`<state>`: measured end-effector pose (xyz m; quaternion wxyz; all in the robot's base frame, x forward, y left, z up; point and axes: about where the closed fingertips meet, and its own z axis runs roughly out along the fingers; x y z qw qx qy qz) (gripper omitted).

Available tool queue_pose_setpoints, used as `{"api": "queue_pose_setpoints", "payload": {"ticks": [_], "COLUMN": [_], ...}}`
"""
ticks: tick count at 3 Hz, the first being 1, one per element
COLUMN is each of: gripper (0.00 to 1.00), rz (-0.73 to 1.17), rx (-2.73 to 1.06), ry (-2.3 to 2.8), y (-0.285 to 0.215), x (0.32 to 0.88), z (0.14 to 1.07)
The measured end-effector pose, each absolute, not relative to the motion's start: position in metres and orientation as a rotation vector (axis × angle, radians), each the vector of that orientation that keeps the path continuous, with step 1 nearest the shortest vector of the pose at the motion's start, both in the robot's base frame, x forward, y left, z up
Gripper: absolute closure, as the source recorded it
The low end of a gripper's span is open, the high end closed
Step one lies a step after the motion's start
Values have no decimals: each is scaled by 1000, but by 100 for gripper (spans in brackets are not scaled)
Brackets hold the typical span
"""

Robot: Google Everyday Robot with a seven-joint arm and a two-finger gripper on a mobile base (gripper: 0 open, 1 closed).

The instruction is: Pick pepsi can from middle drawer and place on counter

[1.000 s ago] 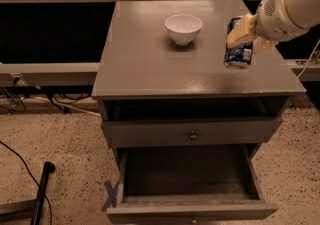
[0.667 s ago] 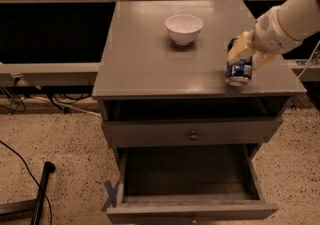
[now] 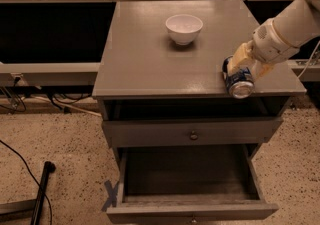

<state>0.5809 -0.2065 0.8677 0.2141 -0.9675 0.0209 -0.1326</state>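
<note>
Blue against grey: lets go of the tilted pepsi can (image 3: 240, 84) with the hand (image 3: 244, 69) opening around it, at the counter's (image 3: 145, 54) front right corner.

- Counter (image 3: 145, 64): the white bowl (image 3: 184, 28) stands on it at 12 o'clock of centre, towards the rear edge.
- Pepsi can (image 3: 240, 85): tilted at the counter's 4 o'clock corner, by the front edge, well apart from the bowl.
- Gripper (image 3: 244, 69): enters from 3 o'clock, opening around the can.
- Closed drawer front (image 3: 192, 133): directly beneath the counter.
- Middle drawer (image 3: 190, 211): below that front, at 6 o'clock, pulled out forward.
</note>
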Motion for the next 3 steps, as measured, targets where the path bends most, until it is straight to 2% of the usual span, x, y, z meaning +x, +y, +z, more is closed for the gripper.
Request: {"api": "queue_pose_setpoints", "payload": {"ticks": [2, 3], "gripper": [14, 0], "rz": [-361, -358], "rx": [-2683, -2682], "ry": [54, 51], "y": [-204, -202], "x": [582, 583], "z": [864, 862]}}
